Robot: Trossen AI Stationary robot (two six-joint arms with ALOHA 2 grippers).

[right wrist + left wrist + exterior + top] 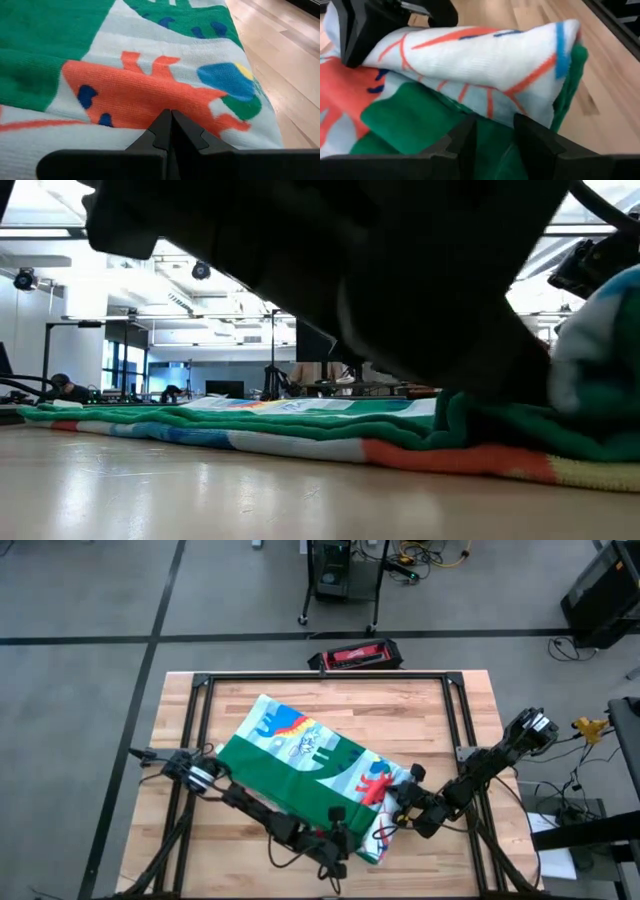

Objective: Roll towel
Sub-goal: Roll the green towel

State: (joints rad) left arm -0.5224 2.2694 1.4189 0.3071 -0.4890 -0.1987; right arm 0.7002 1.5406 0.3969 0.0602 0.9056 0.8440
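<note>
The dinosaur towel (300, 755) lies slantwise on the wooden table, from far left to near right. Its green back is folded over the near-left half. Its near-right end is bunched into a thick pale roll (470, 55). My left gripper (338, 840) is at the towel's near end, with green cloth between its fingers (495, 145). My right gripper (398, 808) is at the towel's right end with its fingers shut (171, 122). It also shows in the left wrist view (365, 25), at the far end of the roll. My left gripper has green cloth of the towel's near edge (492, 130) between its two fingers. It comes in low from the table's left side, just before the roll. One layer or several, I cannot tell. The cloth there lies on the table. My right gripper's shut fingertips (165, 120) rest against the towel's printed face beside the orange dinosaur (150, 95), coming in from the table's right side. No cloth shows between them. The towel under them lies on the table.
Black frame rails (460, 720) run along the table's far and right sides. A red and black case (355, 657) lies just beyond the far edge. Bare wood (430, 710) shows to the right of the towel.
</note>
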